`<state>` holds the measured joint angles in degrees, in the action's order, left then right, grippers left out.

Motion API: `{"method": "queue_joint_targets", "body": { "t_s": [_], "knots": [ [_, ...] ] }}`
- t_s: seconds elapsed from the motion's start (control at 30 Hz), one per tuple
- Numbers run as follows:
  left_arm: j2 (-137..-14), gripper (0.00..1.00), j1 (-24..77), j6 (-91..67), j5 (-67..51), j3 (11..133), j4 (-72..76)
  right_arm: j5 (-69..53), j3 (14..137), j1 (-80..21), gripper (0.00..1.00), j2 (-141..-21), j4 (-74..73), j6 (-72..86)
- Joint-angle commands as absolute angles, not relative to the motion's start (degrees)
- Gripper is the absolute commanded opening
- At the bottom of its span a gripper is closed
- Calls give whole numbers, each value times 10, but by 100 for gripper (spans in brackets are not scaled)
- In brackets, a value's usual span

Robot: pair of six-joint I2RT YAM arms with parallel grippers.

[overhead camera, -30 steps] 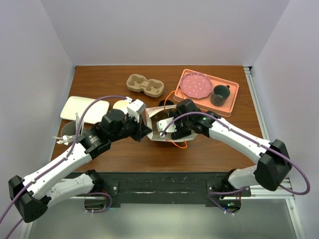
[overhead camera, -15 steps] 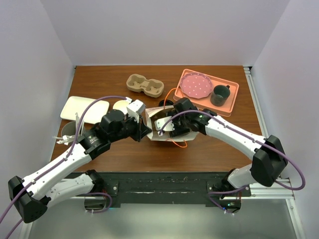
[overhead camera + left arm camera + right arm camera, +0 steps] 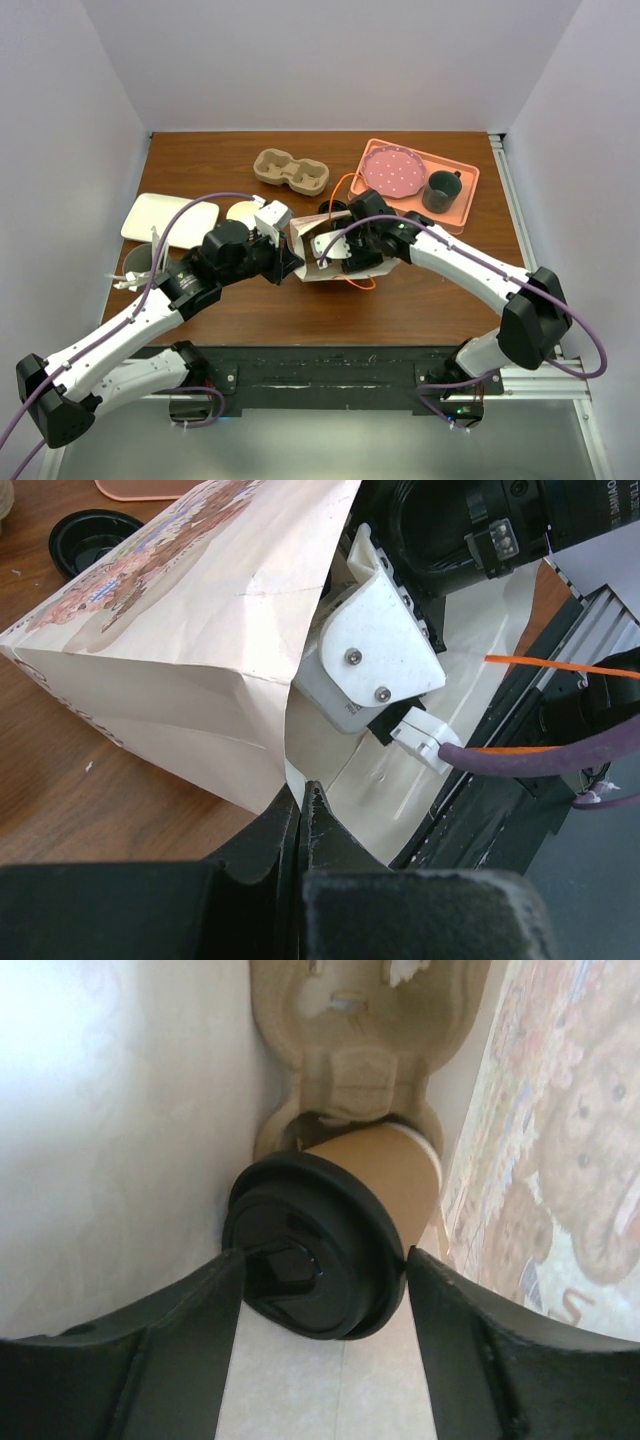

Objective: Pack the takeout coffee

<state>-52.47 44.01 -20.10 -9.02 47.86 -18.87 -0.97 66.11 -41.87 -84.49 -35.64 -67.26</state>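
The packing looks close to finished. The takeout coffee (image 3: 335,1215) is already inside the paper bag (image 3: 325,273), with its tan base pushed against a pulp carrier (image 3: 350,1030) that lies deeper in the bag and its black lid facing the bag's mouth. The cup looks tilted, and I cannot tell whether it sits fully in the carrier's socket. The right end effector (image 3: 322,1260) reaches in through the bag's mouth and is open at the cup's lid, one finger near each side of the rim. The left end effector (image 3: 303,802) is clenched on the bag's edge at the mouth, on the side away from the right arm, holding the bag open and steady on the table (image 3: 420,295). What seems left is to draw the right arm out of the bag without dragging the cup along, and free the bag's edge. A second pulp carrier (image 3: 290,170) lies on the table well behind the bag, apart from both arms. Compared with the earlier frames, the right end effector has gone a little further into the bag, toward its far-left corner, and the right arm's elbow has swung nearer to the bag. The bag itself, the left arm and the things behind the bag stay where they were.
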Motion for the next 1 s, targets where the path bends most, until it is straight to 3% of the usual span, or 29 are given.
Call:
{"method": "queue_joint_targets", "body": {
  "t_s": [0.0, 0.53, 0.73, 0.77, 0.97],
  "knots": [
    [-511, 0, 442, -185, -92, 476, -156, -1, 695, -404, 72, -856, -387, -687],
    [-510, 0, 442, -187, -92, 471, -149, -16, 714, -399, 77, -893, -421, -703],
    [-512, 0, 442, -186, -91, 473, -149, -14, 715, -400, 63, -896, -424, -704],
    [-512, 0, 442, -186, -91, 472, -149, -14, 716, -400, 55, -896, -424, -704],
    [-516, 0, 442, -184, -91, 477, -150, -13, 712, -399, 37, -893, -420, -702]
  ]
}}
